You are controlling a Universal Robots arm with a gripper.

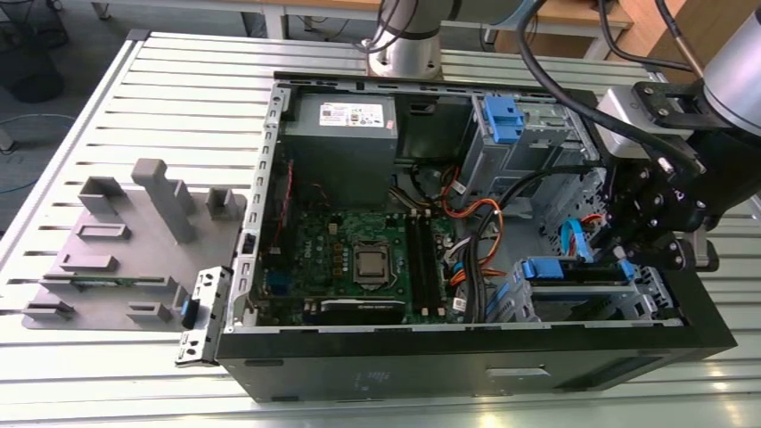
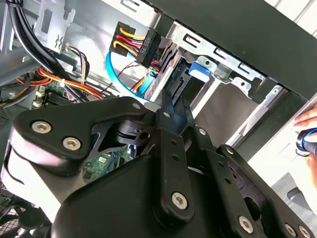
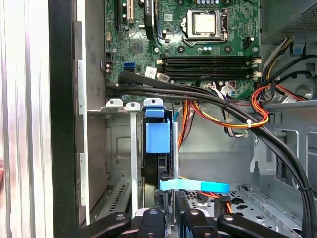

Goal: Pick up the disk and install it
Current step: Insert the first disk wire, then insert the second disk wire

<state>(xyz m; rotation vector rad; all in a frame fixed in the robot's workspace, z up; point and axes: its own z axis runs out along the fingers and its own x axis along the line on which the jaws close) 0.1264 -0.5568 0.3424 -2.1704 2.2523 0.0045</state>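
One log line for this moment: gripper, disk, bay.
gripper: over drive bay, inside open case | disk: upright in bay, blue rail showing | jaw state: cannot tell

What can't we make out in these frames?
- Disk: first wrist view, edge-on; label face hidden.
- Green circuit board: second wrist view, mostly behind the claw.
- Hand: second wrist view, cut off by the frame edge; blue item by it unclear.

Gripper (image 2: 171,111) at disk (image 2: 184,82) (blue-tabbed) in bay.
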